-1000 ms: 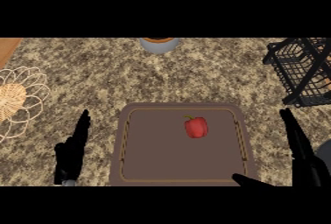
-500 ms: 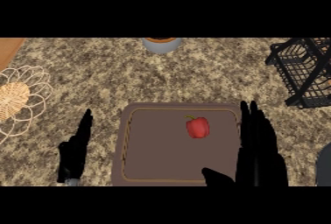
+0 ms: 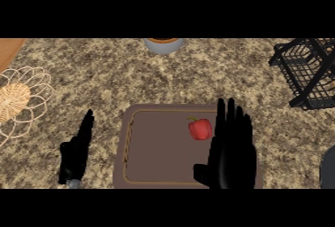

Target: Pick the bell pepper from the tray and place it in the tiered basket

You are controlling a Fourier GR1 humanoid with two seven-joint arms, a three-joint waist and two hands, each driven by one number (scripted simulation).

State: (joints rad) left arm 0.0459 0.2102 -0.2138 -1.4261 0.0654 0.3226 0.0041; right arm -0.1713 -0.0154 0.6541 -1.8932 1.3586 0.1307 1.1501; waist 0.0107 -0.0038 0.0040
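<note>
A red bell pepper (image 3: 200, 129) with a green stem lies on the brown tray (image 3: 157, 150), toward its upper right. My right hand (image 3: 230, 148) hovers over the tray's right side, open, fingers straight and pointing away, its fingertips just right of the pepper and not touching it. My left hand (image 3: 76, 150) rests open at the tray's left, edge-on, fingers up. The black wire tiered basket (image 3: 309, 71) stands at the far right, partly cut off by the view's edge.
A woven wicker trivet (image 3: 20, 99) lies at the far left. A grey bowl with an orange inside (image 3: 163, 44) sits at the counter's back edge. A dark rounded object (image 3: 328, 167) shows at the lower right edge.
My right hand has moved left and forward from the tray's right edge to over the tray, beside the pepper. The left hand and the pepper have stayed put.
</note>
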